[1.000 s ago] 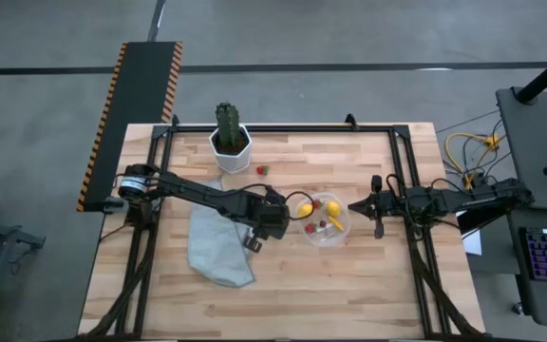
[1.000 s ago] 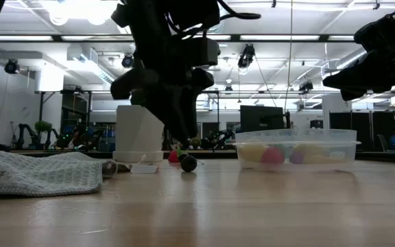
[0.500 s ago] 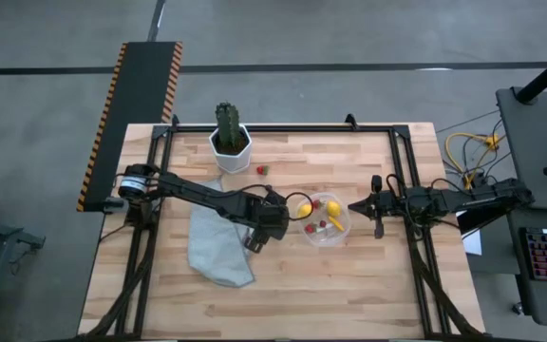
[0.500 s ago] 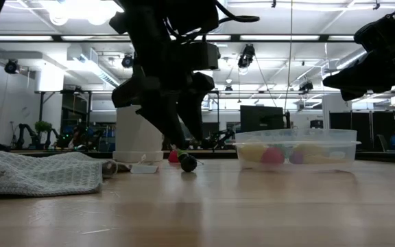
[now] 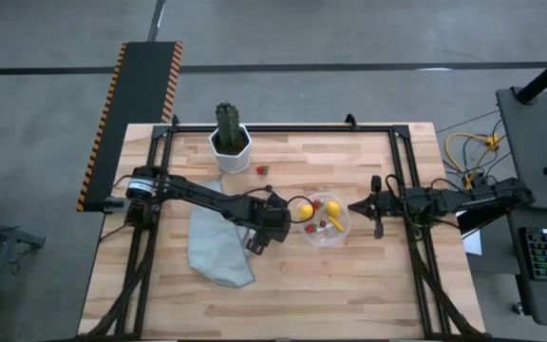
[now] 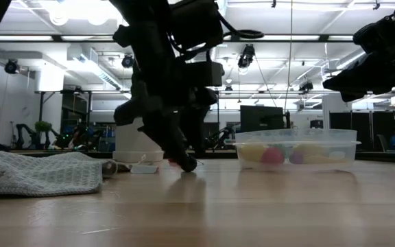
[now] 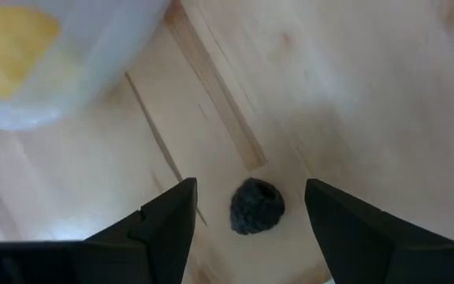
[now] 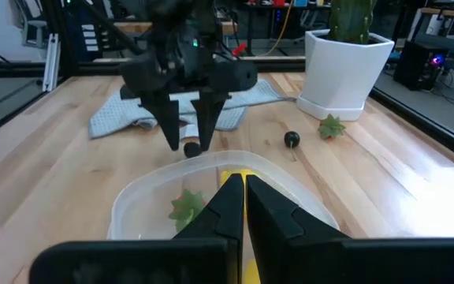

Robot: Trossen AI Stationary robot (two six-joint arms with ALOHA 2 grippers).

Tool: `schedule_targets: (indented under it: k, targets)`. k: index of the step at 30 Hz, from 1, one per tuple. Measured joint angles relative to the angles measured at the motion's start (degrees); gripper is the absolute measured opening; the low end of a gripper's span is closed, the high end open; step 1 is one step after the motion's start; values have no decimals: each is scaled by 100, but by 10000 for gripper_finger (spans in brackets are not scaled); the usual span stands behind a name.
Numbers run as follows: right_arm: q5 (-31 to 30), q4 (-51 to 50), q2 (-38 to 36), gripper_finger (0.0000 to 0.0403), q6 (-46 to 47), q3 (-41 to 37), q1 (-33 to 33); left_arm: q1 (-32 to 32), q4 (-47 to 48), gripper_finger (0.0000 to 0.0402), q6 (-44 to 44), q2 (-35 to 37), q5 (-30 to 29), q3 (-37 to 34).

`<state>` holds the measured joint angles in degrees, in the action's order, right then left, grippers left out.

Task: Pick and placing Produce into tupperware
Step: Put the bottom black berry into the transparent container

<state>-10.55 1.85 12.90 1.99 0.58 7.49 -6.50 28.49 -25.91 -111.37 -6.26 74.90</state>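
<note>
— Left wrist view: where does the dark berry [image 7: 256, 207] lie?

— It sits on the bare wood of the desk [image 7: 353, 95], in the gap between the left gripper's [image 7: 251, 213] two dark fingers [image 7: 168, 225]. The fingers are spread apart, one to each side of the berry, and neither touches it. The berry is nearer one finger than the other.

— And the tupperware [image 5: 326, 220]?

— From above, it stands near the middle of the desk, a little toward the right edge. Two yellow lemons [image 5: 331, 208] and some red pieces lie in and at it; one lemon [image 5: 304, 210] is at its left rim. The left gripper [image 5: 272, 226] is just beside that rim, pointed down at the wood.

— What does the low view add?

— The left gripper's fingertips reach the desk top around the berry [image 6: 187, 163], just left of the clear tub [image 6: 296, 149].

— The right gripper [image 5: 360, 205]?

— It waits just beyond the tub's right side, above the desk. In its own wrist view the two fingers [image 8: 223, 207] are pressed together, holding nothing, over the tub [image 8: 144, 207].

— Anything else on the desk?

— A cactus in a white pot [image 5: 229, 138] near the far edge, a strawberry [image 5: 261, 170] and another dark berry [image 8: 292, 139] close to it, and a grey cloth [image 5: 215, 245] toward the left.
</note>
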Motion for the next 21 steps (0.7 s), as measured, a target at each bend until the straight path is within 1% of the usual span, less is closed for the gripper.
schedule_targets:
  k: [5,17,21]
  targets:
    - [0,2,42,9,54,0,0,2,34,223,1,-155,17,0]
    - [-2,2,44,9,56,0,-2,13,40,222,-2,-173,13,8]
    - [0,2,44,9,56,0,-2,11,44,205,-21,-175,12,6]
